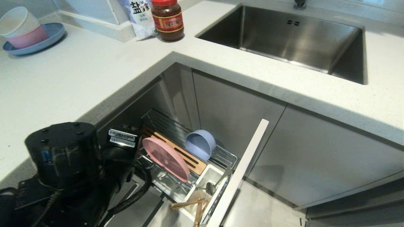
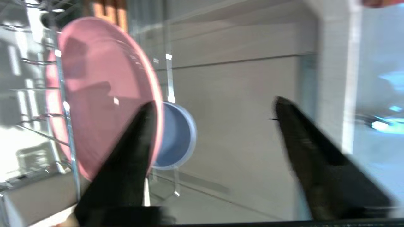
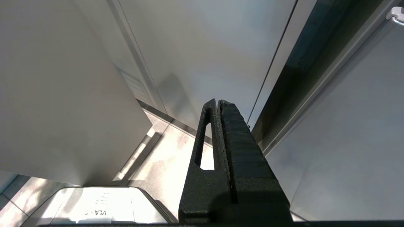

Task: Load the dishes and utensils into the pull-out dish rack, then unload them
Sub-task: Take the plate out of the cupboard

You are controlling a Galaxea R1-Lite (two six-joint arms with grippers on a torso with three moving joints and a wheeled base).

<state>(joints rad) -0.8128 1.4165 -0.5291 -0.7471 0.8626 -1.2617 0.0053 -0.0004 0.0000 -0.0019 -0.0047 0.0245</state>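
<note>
The white countertop [image 1: 79, 75] wraps an inside corner, with the steel sink [image 1: 293, 34] set into it on the far right. Below it run grey cabinet fronts [image 1: 315, 151], and the pull-out dish rack [image 1: 225, 156] stands drawn out of the corner cabinet, its pale front panel [image 1: 243, 167] seen edge-on.

The left arm [image 1: 66, 157] fills the lower left of the head view — a bulky black body bent down beside the rack, its wrist angled toward the plate. The left gripper [image 2: 214, 110] is seen from its own wrist camera: the two black fingers [image 2: 132, 151] stand well apart, one in front of the plate's rim, the other out in open space; nothing is clamped between them.

The pale-pink plate [image 1: 165, 157] stands on edge in the rack's wires, tilted, beside the slotted wooden block [image 1: 189, 157]. The blue-grey bowl [image 1: 200, 145] lies on its side behind the block. At the front end sits the white utensil cup [image 1: 210, 173], holding a steel spoon [image 1: 210, 187], while the wooden chopsticks [image 1: 192, 206] lean out of the near compartment.

The right gripper [image 3: 217, 102] hangs low by the cabinet doors, fingers pressed together — holding nothing.

On the far left of the counter, cream and pink bowls [image 1: 22, 28] sit stacked on a blue plate [image 1: 52, 36]; a red-lidded jar [image 1: 167, 20] and a white bag [image 1: 142, 17] stand near the corner.
</note>
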